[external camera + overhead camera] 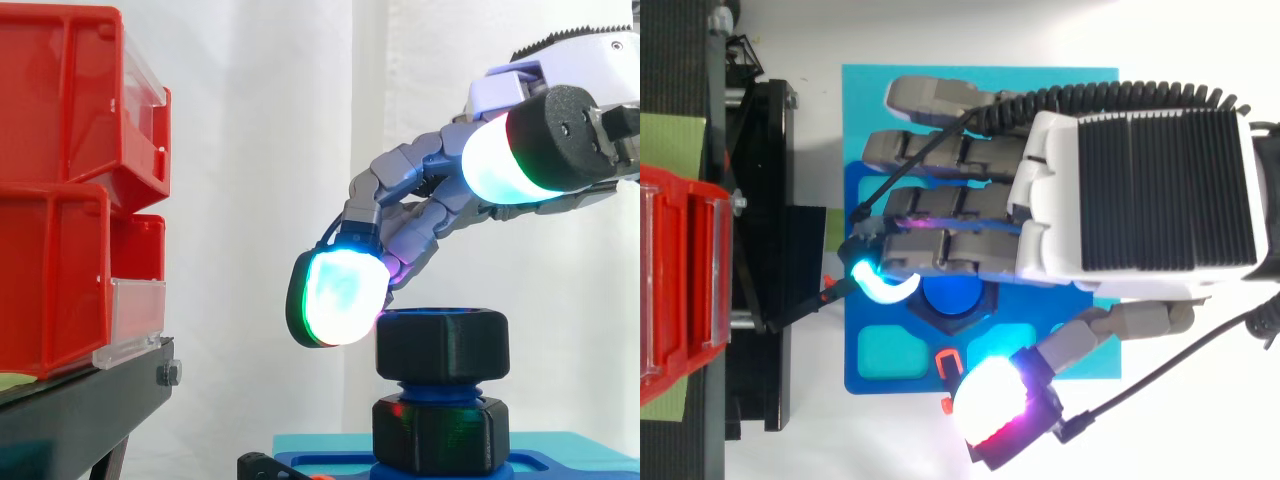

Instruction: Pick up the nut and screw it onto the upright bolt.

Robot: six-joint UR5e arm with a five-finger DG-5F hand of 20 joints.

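Red bins (60, 190) stood stacked on a black stand (80, 405) at the left of the side view. The robot hand (1140, 190) reached over a blue base (862, 340), released and grasping nothing, its fingers loosely bent. One glowing fingertip (340, 298) lay against the upper left edge of the black nut (440, 345); the thumb (992, 400) stood well apart. The nut sat on the upright blue bolt (952, 297), above a second black hex piece (440, 435).

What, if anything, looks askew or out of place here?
Nothing stands out. The nut sits level on the upright bolt, above a lower nut, with the hand over it.
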